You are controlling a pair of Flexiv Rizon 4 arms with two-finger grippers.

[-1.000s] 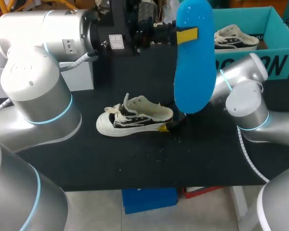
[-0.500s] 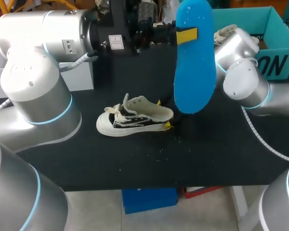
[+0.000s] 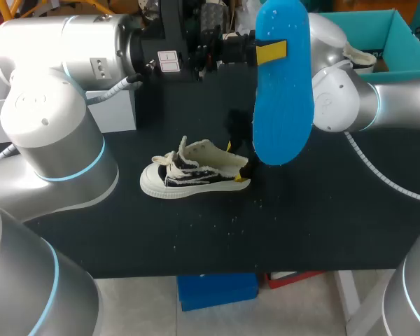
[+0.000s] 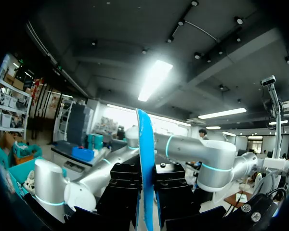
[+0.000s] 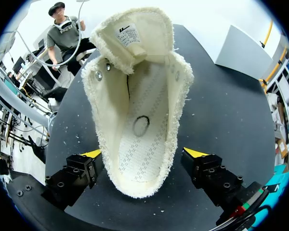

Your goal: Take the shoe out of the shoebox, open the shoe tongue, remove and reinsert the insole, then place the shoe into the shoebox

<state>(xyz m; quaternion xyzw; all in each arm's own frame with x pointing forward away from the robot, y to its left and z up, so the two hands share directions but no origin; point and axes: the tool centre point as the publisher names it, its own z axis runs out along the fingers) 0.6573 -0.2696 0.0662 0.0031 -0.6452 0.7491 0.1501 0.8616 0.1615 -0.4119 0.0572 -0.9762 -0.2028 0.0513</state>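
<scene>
1. The bench (image 3: 196,238) has a black top; the shoe (image 3: 196,171) lies on its side-to-side line near the middle, toe toward the left edge and heel toward the right edge.
2. The shoe is cream and black with a white sole. Its tongue is pulled up and forward, so the mouth gapes open.
3. The right wrist view looks straight into the shoe: a stitched cream footbed shows, with no blue liner in it.
4. The right gripper (image 5: 143,155) sits low at the heel, its fingers (image 5: 79,171) spread wide with the heel between them. One finger is just beside the shoe's wall, and the other stands apart from it, so it holds nothing.
5. The left gripper (image 3: 271,51) is up above the far edge of the bench, clamped on the blue insole (image 3: 283,84).
6. The insole hangs upright, its lower end in the air above the shoe's heel and not touching it. In the left wrist view it shows edge-on between the 2 black fingers.
7. The teal shoebox (image 3: 399,42) stands at the far right corner, partly hidden by the right arm (image 3: 350,105). A second shoe (image 3: 357,57) lies inside it.
</scene>
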